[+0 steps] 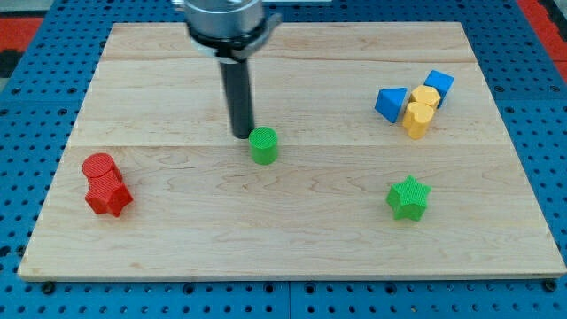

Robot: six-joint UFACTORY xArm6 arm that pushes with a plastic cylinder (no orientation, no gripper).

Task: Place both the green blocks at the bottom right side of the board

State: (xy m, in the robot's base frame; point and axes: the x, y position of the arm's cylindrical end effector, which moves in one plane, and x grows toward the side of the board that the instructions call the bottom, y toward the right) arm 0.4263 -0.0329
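My tip (243, 135), the lower end of a straight dark rod with no jaws to open, close or hold anything, rests on the wooden board (292, 252) just beside the green cylinder (263, 145), at that block's upper-left edge; whether the two touch cannot be told. The cylinder thus lies toward the view's bottom right of my tip, which is also the direction of the goal corner, so a push along that line would likely carry it the right way. The green star (408, 198) already sits in the lower right part of the board, well apart from the cylinder. Elsewhere: a red cylinder (99, 167) touching a red star (110, 197) at the view's left; a blue triangular block (391, 104), a blue cube (438, 83) and a yellow hexagon and a yellow heart clustered at upper right.
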